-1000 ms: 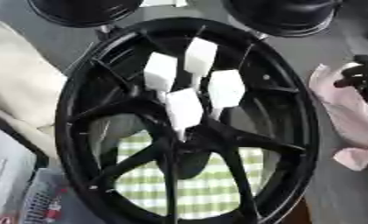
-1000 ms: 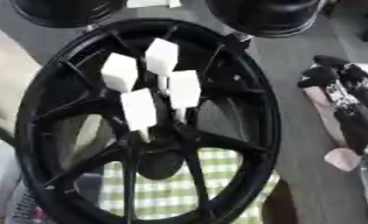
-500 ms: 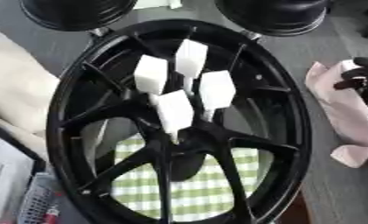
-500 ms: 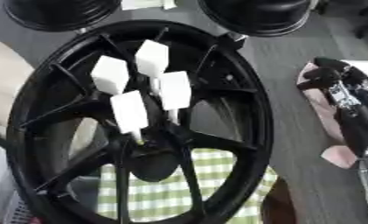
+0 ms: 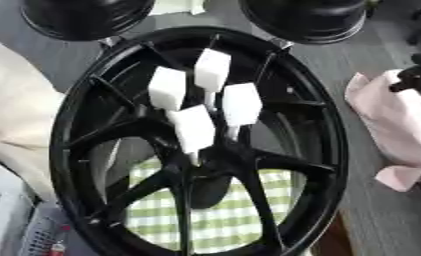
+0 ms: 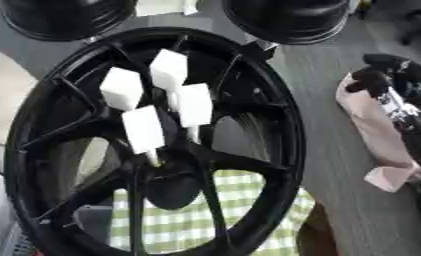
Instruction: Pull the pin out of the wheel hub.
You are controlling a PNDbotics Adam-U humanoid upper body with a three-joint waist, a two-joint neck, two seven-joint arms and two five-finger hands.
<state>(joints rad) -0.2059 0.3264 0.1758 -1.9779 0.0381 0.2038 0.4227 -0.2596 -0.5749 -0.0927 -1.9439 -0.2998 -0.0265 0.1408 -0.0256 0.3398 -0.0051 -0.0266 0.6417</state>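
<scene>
A large black wheel hub (image 5: 336, 150) lies flat in the middle, its spokes meeting at a centre boss. Several pins with white block heads stand upright near the centre: one at the back (image 5: 213, 70), one on the left (image 5: 168, 88), one on the right (image 5: 241, 104) and one at the front (image 5: 194, 128). My right hand (image 6: 397, 75) is black and is held at the right edge over a pink cloth (image 5: 397, 130), well apart from the wheel and the pins. It touches none of them. My left hand does not show.
A green checked cloth (image 5: 222, 215) shows through the near spokes. Two black round objects (image 5: 87, 17) (image 5: 305, 17) stand behind the wheel. A beige cloth (image 5: 21, 115) lies along the wheel's left side. Grey floor shows between the wheel and the pink cloth.
The whole picture has shifted a little, so the camera moved. The pins stand as before and my right hand stays over the pink cloth.
</scene>
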